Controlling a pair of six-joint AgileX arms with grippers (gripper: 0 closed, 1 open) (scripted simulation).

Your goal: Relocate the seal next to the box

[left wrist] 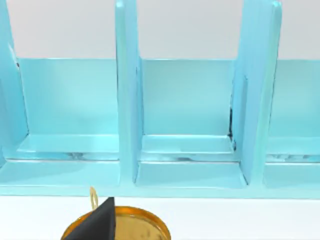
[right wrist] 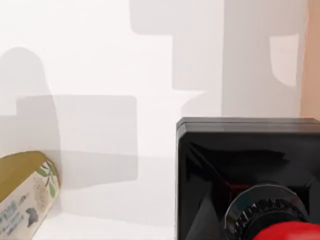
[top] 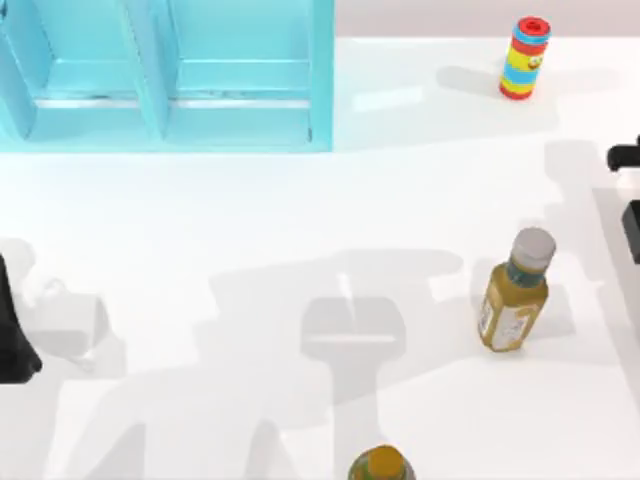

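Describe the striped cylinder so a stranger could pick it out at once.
Start at the blue box along the table's far edge, then go right to the far right corner. The striped cylinder stands there alone, upright, with multicoloured bands and a red cap, unlike the yellow-brown bottle nearer the front.

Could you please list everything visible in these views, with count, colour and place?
Box: one, light blue with upright dividers, at the table's far left.
Striped cylinder: one, red, yellow and blue bands with a red cap, far right, upright.
Bottle: one, amber with a grey cap and pale label, right of centre.
Second bottle: one, amber-topped, at the near edge, partly cut off.
Seal: one, black square base with a red knob, close up in the right wrist view.
Table: one, white, crossed by grey shadows.
Left arm: black, at the left edge.
Right arm: black, at the right edge.
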